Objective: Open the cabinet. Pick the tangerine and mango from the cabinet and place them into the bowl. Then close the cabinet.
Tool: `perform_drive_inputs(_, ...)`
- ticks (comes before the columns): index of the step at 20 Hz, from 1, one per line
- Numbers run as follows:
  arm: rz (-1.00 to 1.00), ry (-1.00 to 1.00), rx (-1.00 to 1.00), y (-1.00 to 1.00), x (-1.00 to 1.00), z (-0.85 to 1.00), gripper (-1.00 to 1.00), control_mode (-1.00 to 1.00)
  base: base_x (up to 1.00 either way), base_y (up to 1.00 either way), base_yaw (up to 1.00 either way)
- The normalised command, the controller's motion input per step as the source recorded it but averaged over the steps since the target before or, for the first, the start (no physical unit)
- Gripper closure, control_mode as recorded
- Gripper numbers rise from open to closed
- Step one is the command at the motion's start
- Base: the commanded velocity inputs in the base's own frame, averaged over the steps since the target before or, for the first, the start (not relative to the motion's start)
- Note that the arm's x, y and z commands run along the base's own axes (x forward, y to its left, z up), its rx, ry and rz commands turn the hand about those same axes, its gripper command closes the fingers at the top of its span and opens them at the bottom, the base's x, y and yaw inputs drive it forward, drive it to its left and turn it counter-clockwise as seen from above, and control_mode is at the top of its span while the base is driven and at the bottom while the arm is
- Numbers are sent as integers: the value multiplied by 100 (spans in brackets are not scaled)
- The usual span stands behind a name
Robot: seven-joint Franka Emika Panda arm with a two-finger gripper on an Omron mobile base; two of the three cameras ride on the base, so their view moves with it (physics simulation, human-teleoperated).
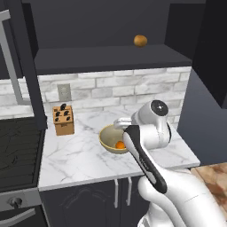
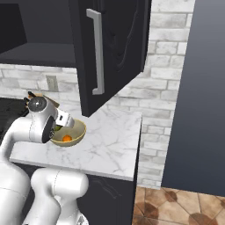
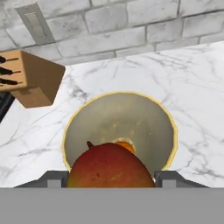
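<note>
The claw grips the mango around its middle over the bowl; smooth, probably slippery, so ease off gently.

Bare counter around bowl; knife block well apart

- The place was a home kitchen (a rendered one).
- A white marble worktop ran below a pale brick backsplash with a wall outlet.
- A dark wall cabinet hung open above it.
- A wooden knife block stood on the worktop near a bowl of fruit.
- A stove adjoined the worktop's left end.
- Terracotta tiles covered the floor.
</note>
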Motion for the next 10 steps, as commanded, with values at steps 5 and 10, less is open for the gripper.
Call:
perform_drive_inputs(5, -1, 0, 0, 0, 56, -7, 100, -100, 0, 0, 0)
perform_drive_inputs(10, -1, 1, 0, 0, 54, -20, 100, -100, 0, 0, 0)
